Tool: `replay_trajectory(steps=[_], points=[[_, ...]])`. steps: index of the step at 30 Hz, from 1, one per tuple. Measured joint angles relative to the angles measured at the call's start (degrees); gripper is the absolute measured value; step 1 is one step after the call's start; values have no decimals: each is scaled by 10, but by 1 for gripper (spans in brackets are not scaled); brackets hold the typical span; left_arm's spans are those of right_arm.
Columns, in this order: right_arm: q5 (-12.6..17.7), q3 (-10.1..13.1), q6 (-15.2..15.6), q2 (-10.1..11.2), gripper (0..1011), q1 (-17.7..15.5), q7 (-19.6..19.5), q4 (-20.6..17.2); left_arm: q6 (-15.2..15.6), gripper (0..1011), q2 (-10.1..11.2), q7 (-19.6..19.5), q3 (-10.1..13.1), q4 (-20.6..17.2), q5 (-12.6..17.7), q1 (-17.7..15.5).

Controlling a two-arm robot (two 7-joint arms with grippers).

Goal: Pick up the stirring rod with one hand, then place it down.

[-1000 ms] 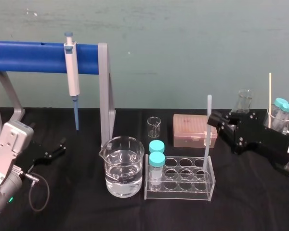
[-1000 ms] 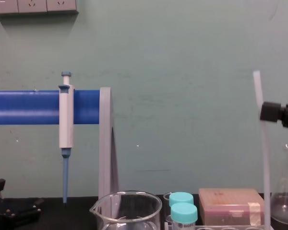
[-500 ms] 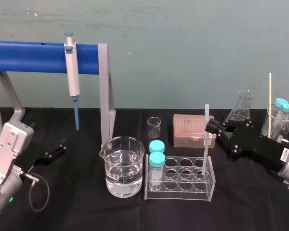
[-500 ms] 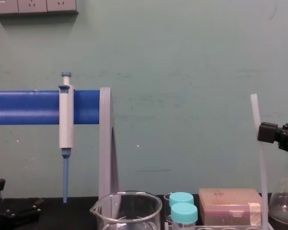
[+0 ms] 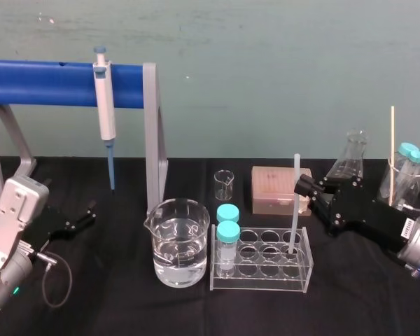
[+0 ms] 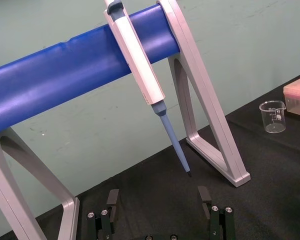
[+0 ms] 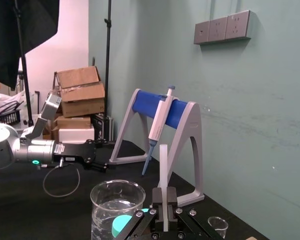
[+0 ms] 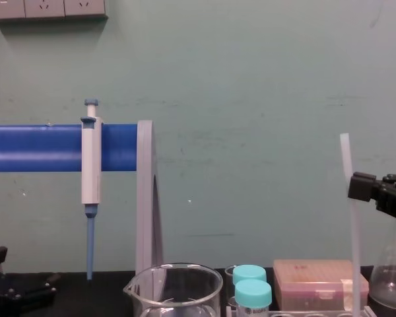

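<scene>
Left gripper (image 5: 82, 218) is sitting parked near the table's left edge. Its fingers (image 6: 112, 200) are spread wide and gripping nothing.

At table centre, the stirring rod (image 5: 294, 210) is standing near-upright. Its lower end is sitting in the rightmost column of the clear test tube rack (image 5: 260, 277); can't tell which row.

Right gripper (image 5: 302, 186) is extending in from the table's right side, with its fingers (image 7: 171, 199) clamping the rod's upper part.
</scene>
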Motion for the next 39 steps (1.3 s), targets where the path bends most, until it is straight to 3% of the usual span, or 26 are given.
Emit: replay_trajectory(steps=[23, 39], points=[[-9, -9, -8, -28, 53, 4, 10, 56, 0, 1000, 0, 0, 0, 0, 0, 0], [-21, -19, -13, -35, 53, 8, 16, 81, 0, 1000, 0, 0, 0, 0, 0, 0]])
